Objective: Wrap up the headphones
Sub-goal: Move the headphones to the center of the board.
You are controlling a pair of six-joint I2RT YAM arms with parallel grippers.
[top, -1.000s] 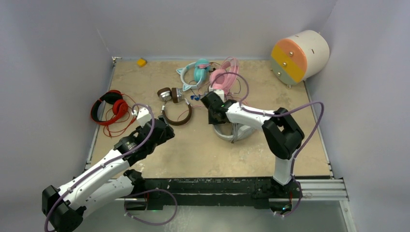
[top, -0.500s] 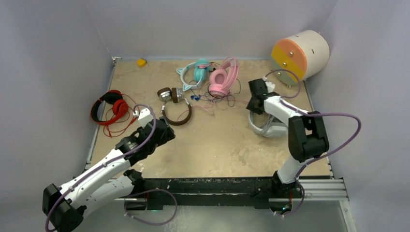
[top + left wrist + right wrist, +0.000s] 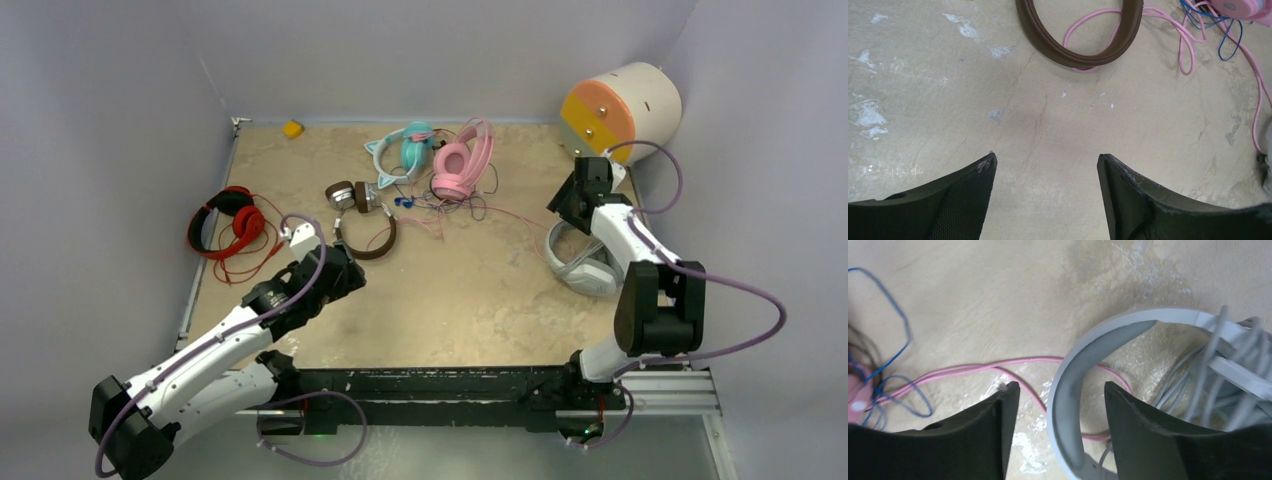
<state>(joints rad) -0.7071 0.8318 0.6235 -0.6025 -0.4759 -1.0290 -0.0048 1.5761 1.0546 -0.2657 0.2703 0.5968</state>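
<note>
Grey-white pair [image 3: 583, 277]: cord bundled on band, looks done. Pink pair [image 3: 460, 162], brown pair [image 3: 345, 193]: cords loose, tangled (both to do). L gripper [image 3: 1045, 167], R gripper [image 3: 1059, 387]: jaws apart, nothing held.

— How is the left arm [image 3: 210, 350] being posed?
— It is being held forward and rightward from its base, low and bent sharply at the elbow. The left gripper [image 3: 1045, 160] is being pointed downward, its jaws being held wide apart.
— And the right arm [image 3: 655, 300]?
— It is being bent sharply at the elbow and reached toward the far right. The right gripper [image 3: 1057, 390] is being aimed downward, its jaws being held apart.
</note>
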